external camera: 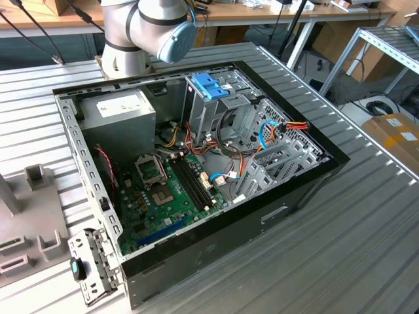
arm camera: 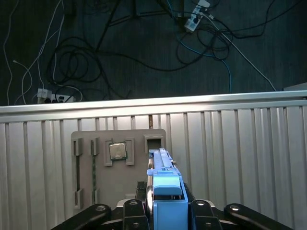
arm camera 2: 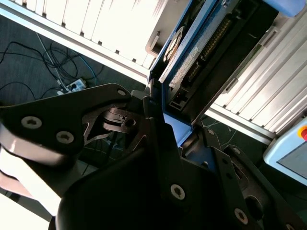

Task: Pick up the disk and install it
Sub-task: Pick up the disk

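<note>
Plainly, the claw (arm camera: 166, 212) was pinching the disk (arm camera: 165, 187). In the first wrist view a dark finger (arm camera: 201, 209) pressed on each side of the disk, which was seen edge-on with its blue rim facing the camera. The disk's long axis ran straight out from the claw, away from the wrist. Its far end pointed at a grey tray (arm camera: 120, 184) lying on the ribbed metal desk (arm camera: 249, 163). That far end sat just beside an open slot in the tray; whether it touched the tray could not be told. A square chip (arm camera: 117, 151) rested in a neighbouring pocket of the tray.

In the second wrist view the disk's dark body and blue rim were clamped by their flat faces.

In the exterior view the open case (external camera: 216, 252) lay mid-desk, its upright cage (external camera: 206, 118) near the arm (external camera: 144, 29). The tray lay at the exterior view's left, well apart from the cage, so the held disk was probably far from the cage.
</note>
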Available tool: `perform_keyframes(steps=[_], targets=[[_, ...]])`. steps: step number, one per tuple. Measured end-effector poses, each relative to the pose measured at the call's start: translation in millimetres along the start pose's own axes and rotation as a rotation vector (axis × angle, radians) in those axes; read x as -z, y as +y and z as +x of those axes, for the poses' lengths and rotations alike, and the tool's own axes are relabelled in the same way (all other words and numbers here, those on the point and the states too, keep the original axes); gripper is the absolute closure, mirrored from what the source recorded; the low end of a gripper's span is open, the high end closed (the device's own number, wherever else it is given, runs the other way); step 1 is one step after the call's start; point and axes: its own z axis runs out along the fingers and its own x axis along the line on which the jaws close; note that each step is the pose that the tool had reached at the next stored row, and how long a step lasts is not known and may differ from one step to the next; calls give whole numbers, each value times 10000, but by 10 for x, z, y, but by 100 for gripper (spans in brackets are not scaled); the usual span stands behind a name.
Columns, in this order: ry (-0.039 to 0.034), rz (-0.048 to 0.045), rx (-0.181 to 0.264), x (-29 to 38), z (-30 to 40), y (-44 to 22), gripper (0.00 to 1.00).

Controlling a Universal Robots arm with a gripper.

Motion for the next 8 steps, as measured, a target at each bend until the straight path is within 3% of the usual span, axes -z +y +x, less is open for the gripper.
perform_keyframes(steps=[8], targets=[[0, 0, 0, 40, -1, 2, 63]])
